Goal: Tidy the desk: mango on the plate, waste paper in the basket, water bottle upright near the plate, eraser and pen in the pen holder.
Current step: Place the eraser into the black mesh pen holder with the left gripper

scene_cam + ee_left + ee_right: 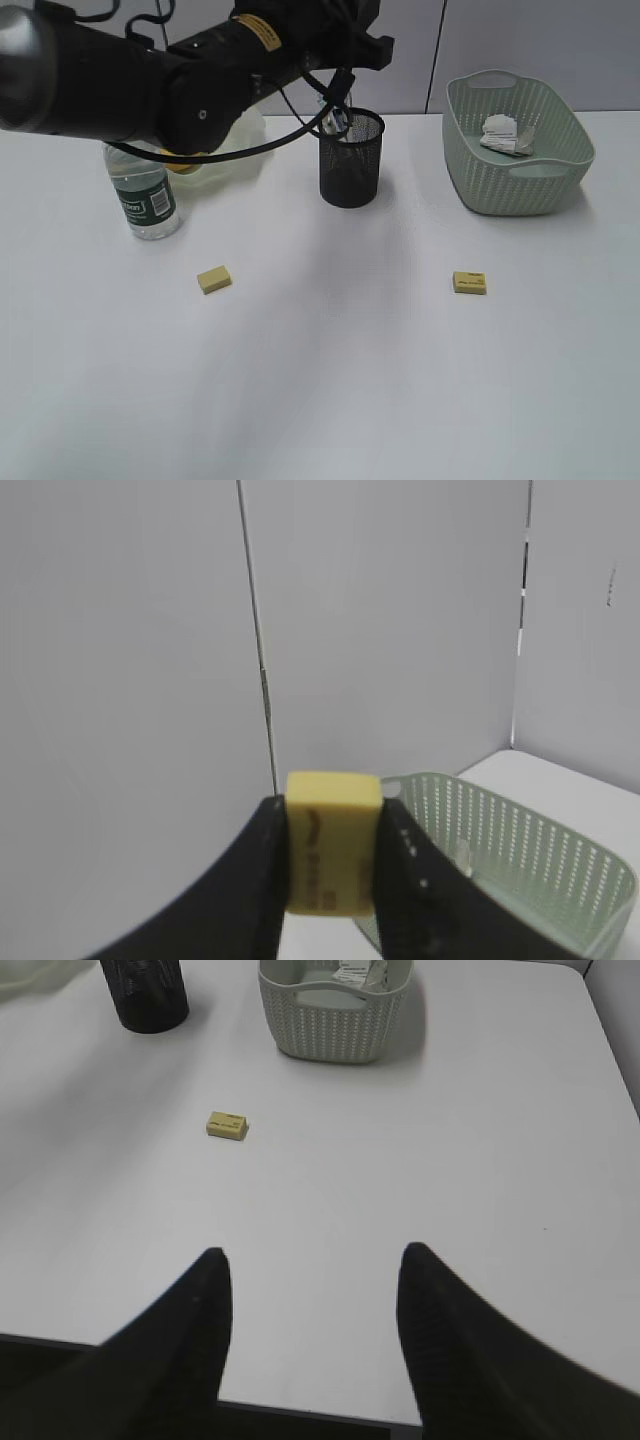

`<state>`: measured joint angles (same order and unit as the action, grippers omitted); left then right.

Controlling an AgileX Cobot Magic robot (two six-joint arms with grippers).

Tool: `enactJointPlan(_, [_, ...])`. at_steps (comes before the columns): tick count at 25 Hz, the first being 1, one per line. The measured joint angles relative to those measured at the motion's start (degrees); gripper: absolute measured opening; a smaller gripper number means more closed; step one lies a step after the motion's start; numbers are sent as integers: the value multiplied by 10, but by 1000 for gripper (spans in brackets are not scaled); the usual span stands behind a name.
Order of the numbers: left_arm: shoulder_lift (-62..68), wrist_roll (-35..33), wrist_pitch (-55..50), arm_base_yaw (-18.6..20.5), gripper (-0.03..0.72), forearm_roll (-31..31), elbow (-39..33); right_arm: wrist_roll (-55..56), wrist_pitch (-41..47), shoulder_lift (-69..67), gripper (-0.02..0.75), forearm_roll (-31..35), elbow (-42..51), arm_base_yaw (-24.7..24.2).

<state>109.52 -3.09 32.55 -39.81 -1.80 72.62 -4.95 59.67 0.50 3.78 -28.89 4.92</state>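
My left gripper [332, 806] is shut on a yellow eraser [332, 842], held up in the air facing the wall, with the basket [520, 860] below to the right. In the exterior view the left arm [200, 85] reaches over the black mesh pen holder [351, 158], where a blue-white pen tip [338, 122] shows at the rim. Two more erasers [214, 279] [469, 282] lie on the desk. The water bottle [145, 195] stands upright beside the plate [245, 150], with a bit of mango [181, 166] showing. Waste paper [508, 135] lies in the basket [515, 150]. My right gripper [312, 1255] is open and empty.
The right gripper hovers over the desk's near edge [300, 1410]. In the right wrist view one eraser [227, 1125] lies ahead of it, the pen holder [145, 995] and basket [335, 1010] farther back. A grey wall stands behind the desk.
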Motion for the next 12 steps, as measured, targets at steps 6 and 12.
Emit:
enactJointPlan(6, [76,3,9,9,202,-38,59,0,1,0,427,0,0,0])
enactJointPlan(12, [143,12,9,9,202,-55,108,0,0,0,427,0,0,0])
